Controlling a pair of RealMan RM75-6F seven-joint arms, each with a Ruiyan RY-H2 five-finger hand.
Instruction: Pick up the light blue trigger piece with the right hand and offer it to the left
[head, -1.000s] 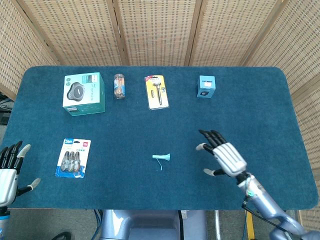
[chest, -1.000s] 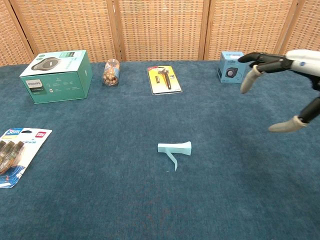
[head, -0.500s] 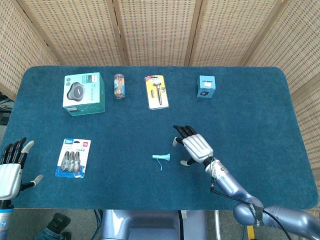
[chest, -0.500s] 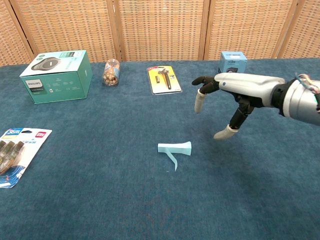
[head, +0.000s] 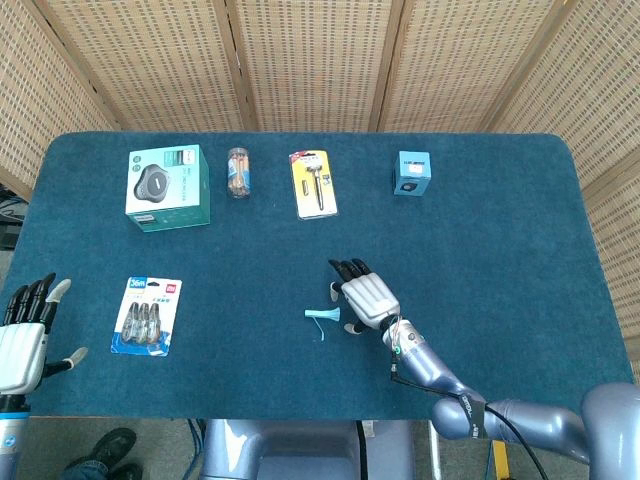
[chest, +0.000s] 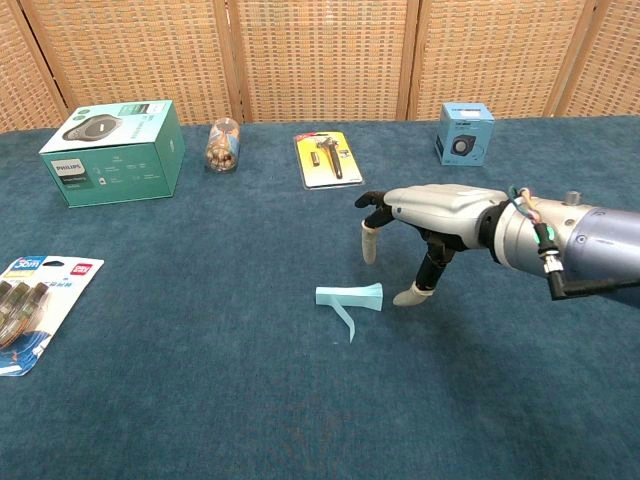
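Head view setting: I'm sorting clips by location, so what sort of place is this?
Probably a staged indoor test setup: a table under blue cloth, wicker screens behind it, and boxed retail goods such as the teal box laid apart.

The right hand (chest: 425, 225) reached in over the desk's (chest: 200, 400) front edge, fingers spread and pointing down, its thumb tip just beside the light blue trigger piece (chest: 349, 299) lying mid-desk. Along the far edge stood a teal box (chest: 112, 152), a jar (chest: 222, 145), a yellow blister pack (chest: 328, 160) and a small blue box (chest: 464, 132).

Test bench: blue-felt table (head: 520, 230) (wicker screens (head: 320, 60) behind).
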